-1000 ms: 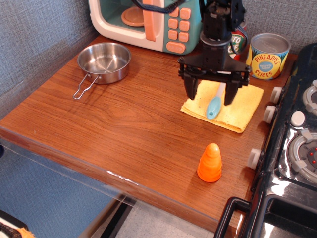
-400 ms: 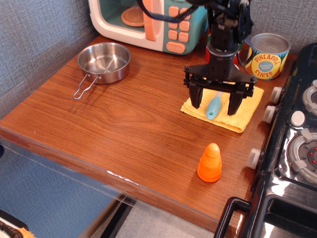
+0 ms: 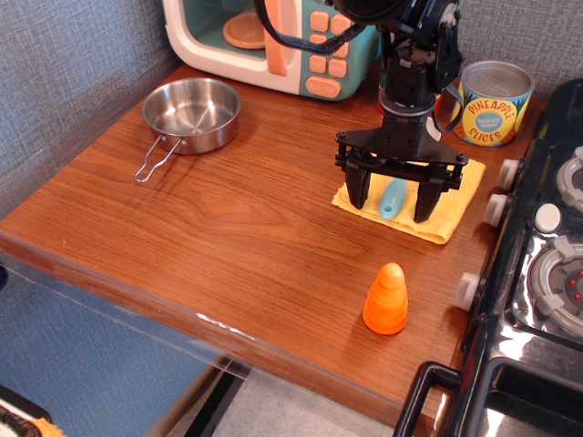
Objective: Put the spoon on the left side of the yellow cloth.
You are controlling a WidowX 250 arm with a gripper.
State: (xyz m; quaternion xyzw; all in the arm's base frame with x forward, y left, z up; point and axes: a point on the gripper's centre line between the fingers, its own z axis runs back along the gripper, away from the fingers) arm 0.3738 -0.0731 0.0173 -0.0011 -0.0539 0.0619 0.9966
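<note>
Jaws (image 3: 393, 202) spread open astride the spoon (image 3: 393, 198) (blue handle showing), spoon lying on the yellow cloth (image 3: 448, 206)

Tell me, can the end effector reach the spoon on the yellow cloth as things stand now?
Probably yes. The end effector is open, its fingers standing on either side of the spoon, which lies on the yellow cloth. Nothing sits between them, and the orange cone stands well clear.

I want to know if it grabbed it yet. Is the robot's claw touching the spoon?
Apart. The only view shows the claw open, its fingers on either side of the spoon, with yellow cloth visible between them.
</note>
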